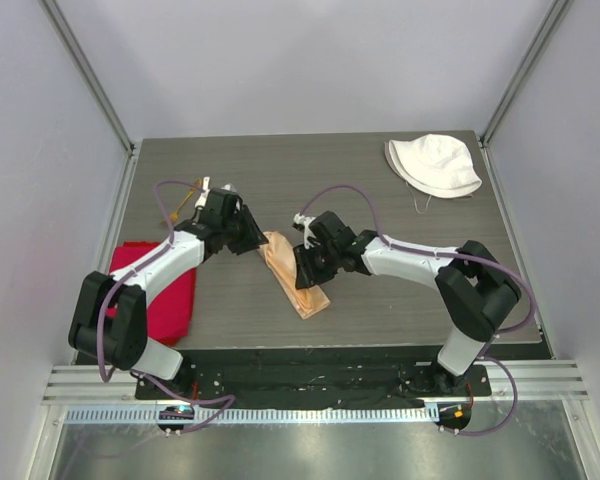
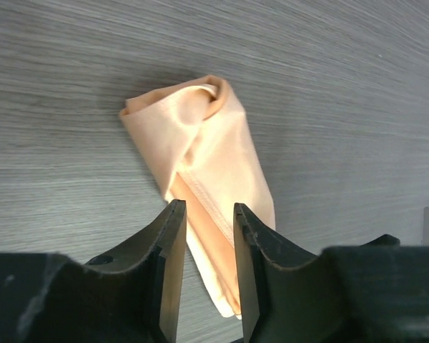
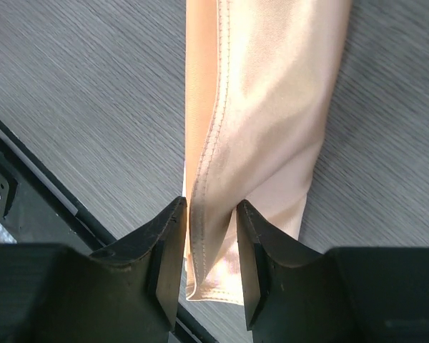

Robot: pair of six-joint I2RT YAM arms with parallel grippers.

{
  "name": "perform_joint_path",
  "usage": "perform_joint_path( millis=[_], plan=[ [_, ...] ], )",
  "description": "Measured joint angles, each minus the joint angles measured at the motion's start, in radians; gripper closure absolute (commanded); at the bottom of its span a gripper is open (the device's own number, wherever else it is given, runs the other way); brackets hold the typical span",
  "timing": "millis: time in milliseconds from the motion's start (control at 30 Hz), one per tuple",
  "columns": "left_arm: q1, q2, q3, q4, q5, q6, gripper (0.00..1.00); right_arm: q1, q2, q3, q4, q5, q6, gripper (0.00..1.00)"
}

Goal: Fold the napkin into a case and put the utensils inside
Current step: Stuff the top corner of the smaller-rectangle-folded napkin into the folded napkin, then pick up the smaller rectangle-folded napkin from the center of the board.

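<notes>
Right up close are my two black left fingers (image 2: 168, 250), with a gap between them. Through the gap I see the napkin (image 2: 207, 143). It is folded into a long thin shape and lies flat and slanted near the middle of the gray table (image 1: 400, 300). My left gripper (image 1: 252, 240) is open over its far end. My right gripper (image 1: 305, 272) is open too, low over the near end, with a stitched edge between its fingers. Both my arms bend in toward each other. A red cloth (image 1: 165, 295) lies on my left. A white hat (image 1: 435, 165) sits in the far right corner.
</notes>
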Motion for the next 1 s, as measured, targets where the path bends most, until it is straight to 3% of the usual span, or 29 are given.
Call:
perform_joint_path(
  millis=[200, 300, 500, 767, 1000],
  plan=[
    [0.013, 0.000, 0.000, -0.017, -0.031, 0.002, 0.58, 0.000, 0.104, 0.019, 0.048, -0.074, 0.017, 0.62],
    [0.013, 0.010, 0.013, -0.037, -0.034, 0.013, 0.64, 0.000, 0.136, 0.039, 0.049, -0.089, 0.029, 0.55],
    [0.012, 0.103, 0.133, -0.089, -0.051, 0.085, 0.76, -0.020, 0.093, 0.056, 0.029, -0.084, 0.032, 0.51],
    [-0.058, 0.204, 0.229, -0.172, -0.211, 0.159, 0.73, -0.139, 0.057, 0.167, 0.040, -0.095, 0.093, 0.49],
    [-0.169, 0.290, 0.333, -0.259, -0.404, 0.188, 0.72, -0.160, 0.176, 0.212, 0.204, -0.144, 0.200, 0.80]
  ],
)
